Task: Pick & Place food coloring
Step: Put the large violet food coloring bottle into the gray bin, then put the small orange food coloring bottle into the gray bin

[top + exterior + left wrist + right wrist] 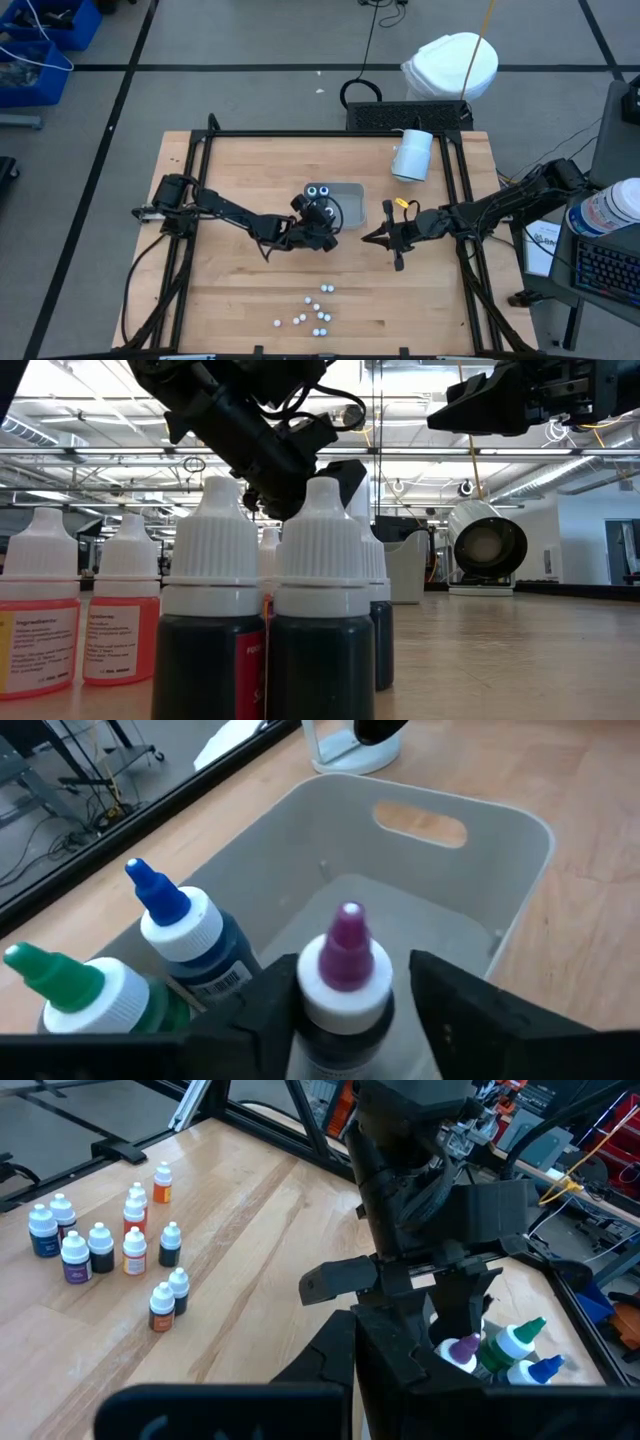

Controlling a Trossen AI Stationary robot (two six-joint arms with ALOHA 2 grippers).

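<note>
Left wrist view showed our left gripper (350, 1010) spread around the purple bottle (345, 970) standing in the tray (520, 830); we judged it released. Next we must lift clear toward the remaining bottles (312, 312). Right gripper (383, 240) waited shut.

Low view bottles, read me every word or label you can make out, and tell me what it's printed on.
"FOOD", cut off at the edge: red label on the front dark bottle.
"Ingredients", first word only: white label on the orange bottle; smaller lines below are too blurred to read.
Second orange bottle: label print too blurred to read.
</note>
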